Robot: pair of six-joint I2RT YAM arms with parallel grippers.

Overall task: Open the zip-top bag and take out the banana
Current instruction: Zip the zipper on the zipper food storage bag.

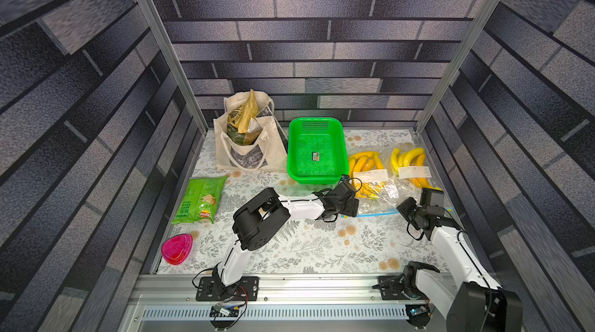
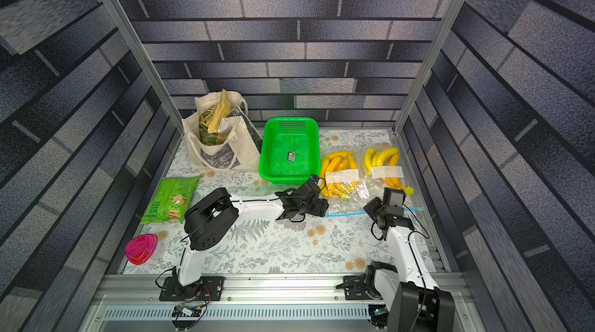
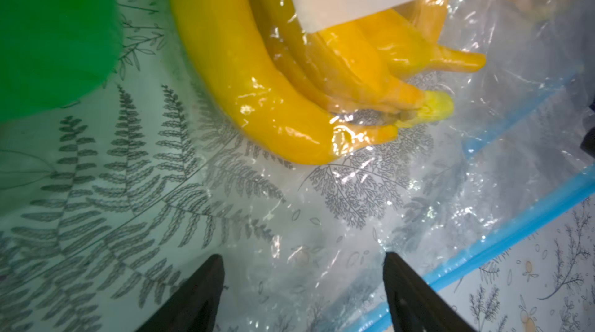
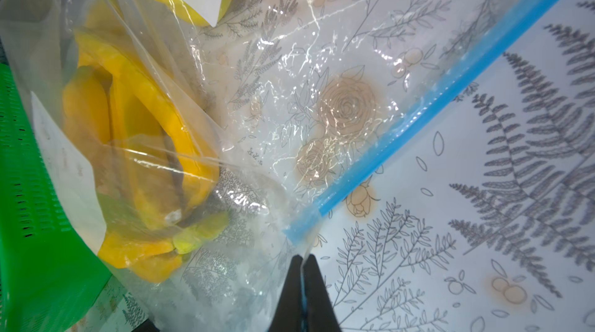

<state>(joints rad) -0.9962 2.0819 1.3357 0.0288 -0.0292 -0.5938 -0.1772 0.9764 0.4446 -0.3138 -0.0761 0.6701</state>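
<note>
Pinching zip-top bag [image 4: 322, 73] edge with clenched right gripper [image 4: 303, 269] as anchor, left gripper [image 3: 302, 256] released above it, banana [image 3: 257, 89] just ahead.

The left arm [image 1: 299, 206] and right arm [image 1: 450, 243] share white shells, black boxy joints, thin black cables [image 1: 201, 271], black base plates [image 1: 249, 283] and tapered black gripper fingers [image 3: 193, 298].

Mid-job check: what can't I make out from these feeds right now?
- Blue zip strip: sealed or parted, unreadable in every view; glare on the film.
- Right gripper, right wrist view: shut on the edge of the zip-top bag; whether strip or only film is pinched, unclear.
- Left gripper: tips hidden under its own wrist in both top views.
- Bag labels: print too small.
</note>
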